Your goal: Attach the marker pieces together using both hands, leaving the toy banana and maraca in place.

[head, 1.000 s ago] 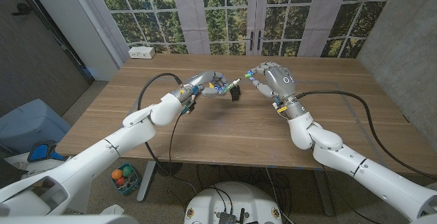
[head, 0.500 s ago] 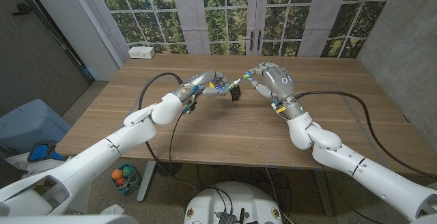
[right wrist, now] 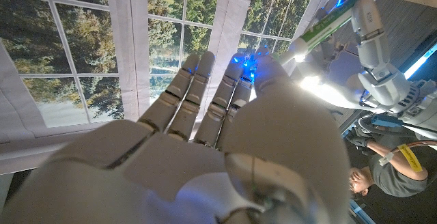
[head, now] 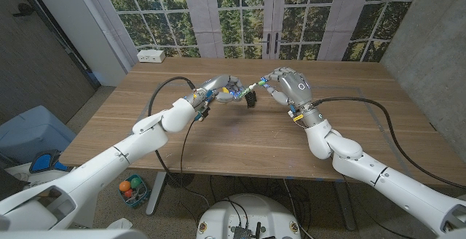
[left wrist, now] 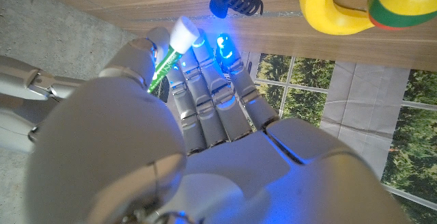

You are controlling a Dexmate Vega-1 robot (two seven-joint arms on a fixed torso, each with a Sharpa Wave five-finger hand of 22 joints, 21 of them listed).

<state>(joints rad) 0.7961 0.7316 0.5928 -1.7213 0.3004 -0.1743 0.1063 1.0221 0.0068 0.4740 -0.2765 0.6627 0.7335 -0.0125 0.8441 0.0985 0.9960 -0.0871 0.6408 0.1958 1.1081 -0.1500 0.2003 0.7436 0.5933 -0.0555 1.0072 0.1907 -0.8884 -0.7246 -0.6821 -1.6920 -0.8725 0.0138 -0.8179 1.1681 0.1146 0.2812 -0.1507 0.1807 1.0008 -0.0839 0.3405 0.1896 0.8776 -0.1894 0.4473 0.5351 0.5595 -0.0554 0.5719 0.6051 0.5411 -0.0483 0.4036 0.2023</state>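
Head view: marker between left hand's fingers and right hand's fingers.

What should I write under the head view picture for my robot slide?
Two robot hands, left hand and right hand, meet over a wooden table, holding a green-and-white marker between them.

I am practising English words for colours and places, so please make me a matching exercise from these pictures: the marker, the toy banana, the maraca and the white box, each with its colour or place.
Things:
1. marker
2. toy banana
3. maraca
4. white box

Descriptions:
A. plain yellow
B. at the far left corner of the table
C. green body with a white end
D. bands of yellow, green and red

Pairs: 1-C, 2-A, 3-D, 4-B
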